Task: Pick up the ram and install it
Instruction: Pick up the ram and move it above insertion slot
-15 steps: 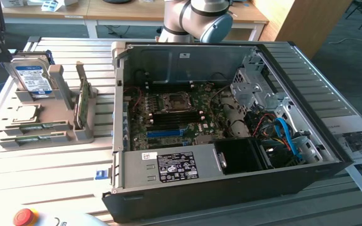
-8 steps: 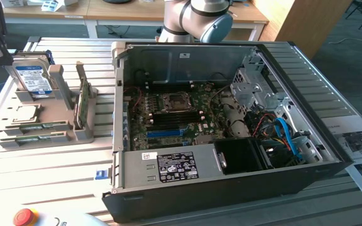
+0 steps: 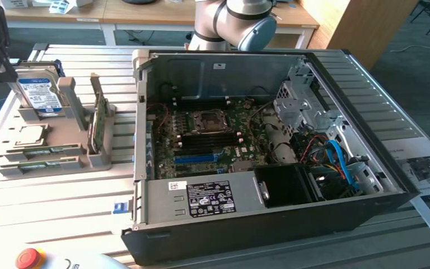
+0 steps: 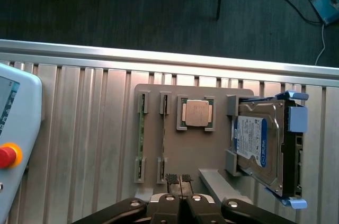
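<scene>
While the gripper (image 4: 179, 180) hangs over the grey parts holder (image 4: 183, 152) with its fingers pressed together and nothing between them, the step in hand reads as the approach to the pick. No ram is lifted and none is seen installed.

My read: a grasp calls for parting the fingers first, then straddling one thin board edge squarely, since the sticks sit on edge in narrow cradles.

- Teach pendant (image 4: 21, 113) with red stop button (image 4: 6, 156): well off to the side of the tool, on the slatted table (image 4: 85, 128), not touching the holder.
- Far ram stick (image 4: 141, 139): on edge in end cradles, ahead of the fingertips and offset sideways.
- Near ram stick (image 4: 162, 139): parallel to it in the next cradle, just ahead of the fingertips and closest to them. The two sticks are apart.
- CPU (image 4: 196, 113): flat in a square pocket, ahead of the tool, beside the near stick.
- Hard drive (image 4: 257, 144): upright in its bracket with a blue caddy (image 4: 296, 118), on the other side of the tool from the sticks.
- Green card (image 3: 98, 115): stands on edge in the holder; not the ram.
- PC case (image 3: 275, 230): open, well apart from the tool, holding the motherboard (image 3: 166, 151). Black memory slots (image 3: 204, 144) look unfilled, but this is hard to confirm.
</scene>
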